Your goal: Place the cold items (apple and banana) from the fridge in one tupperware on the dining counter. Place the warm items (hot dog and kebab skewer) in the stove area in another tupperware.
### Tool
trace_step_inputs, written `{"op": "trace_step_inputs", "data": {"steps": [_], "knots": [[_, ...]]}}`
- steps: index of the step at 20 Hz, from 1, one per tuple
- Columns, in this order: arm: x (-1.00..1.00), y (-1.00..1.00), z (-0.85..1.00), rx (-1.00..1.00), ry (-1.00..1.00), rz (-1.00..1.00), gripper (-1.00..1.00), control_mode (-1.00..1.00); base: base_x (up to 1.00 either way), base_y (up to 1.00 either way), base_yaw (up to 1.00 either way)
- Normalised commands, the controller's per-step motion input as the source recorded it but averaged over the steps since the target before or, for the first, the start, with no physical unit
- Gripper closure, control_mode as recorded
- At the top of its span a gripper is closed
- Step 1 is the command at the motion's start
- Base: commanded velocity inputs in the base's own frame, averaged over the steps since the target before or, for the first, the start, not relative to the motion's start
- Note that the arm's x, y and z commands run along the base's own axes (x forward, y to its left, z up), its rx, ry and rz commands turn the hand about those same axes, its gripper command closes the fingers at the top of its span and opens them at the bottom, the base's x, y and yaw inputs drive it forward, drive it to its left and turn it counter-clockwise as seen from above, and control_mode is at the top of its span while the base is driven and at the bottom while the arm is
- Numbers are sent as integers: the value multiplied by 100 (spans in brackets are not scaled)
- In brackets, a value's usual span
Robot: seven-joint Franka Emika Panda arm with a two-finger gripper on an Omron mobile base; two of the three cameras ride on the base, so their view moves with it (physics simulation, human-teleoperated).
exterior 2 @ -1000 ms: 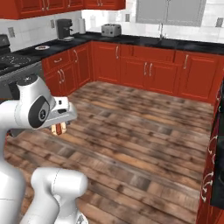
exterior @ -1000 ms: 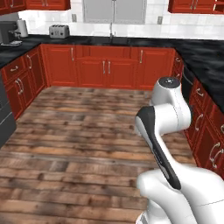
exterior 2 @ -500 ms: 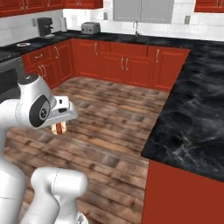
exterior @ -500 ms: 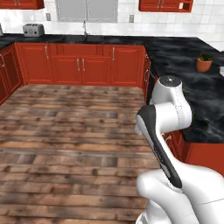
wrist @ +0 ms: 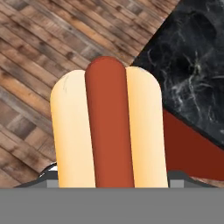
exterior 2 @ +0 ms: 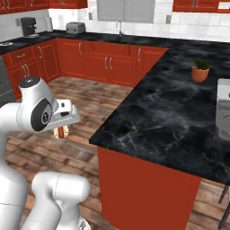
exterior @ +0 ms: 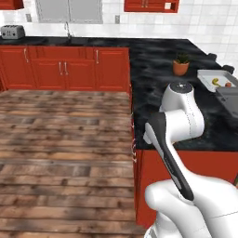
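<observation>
While gripper [exterior 2: 60, 131] hangs over wood floor beside black counter [exterior 2: 170, 112], fingers sit wide round hot dog [wrist: 109, 127] — bun held tight. Tupperware [exterior: 214, 80] with banana far off on counter — no writing to read

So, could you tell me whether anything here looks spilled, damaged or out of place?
Nothing stands out. The hot dog sits intact and lengthwise in the gripper, above the wood floor beside the black counter.
</observation>
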Motion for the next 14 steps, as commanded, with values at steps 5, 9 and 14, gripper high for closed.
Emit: {"op": "trace_step_inputs", "data": {"steps": [5,9,14], "knots": [[0,0,0,0,0,0,100,100,-16,-100,-1],[0,0,0,0,0,0,100,100,-3,-100,0],[0,0,0,0,0,0,100,100,0,-100,0]]}}
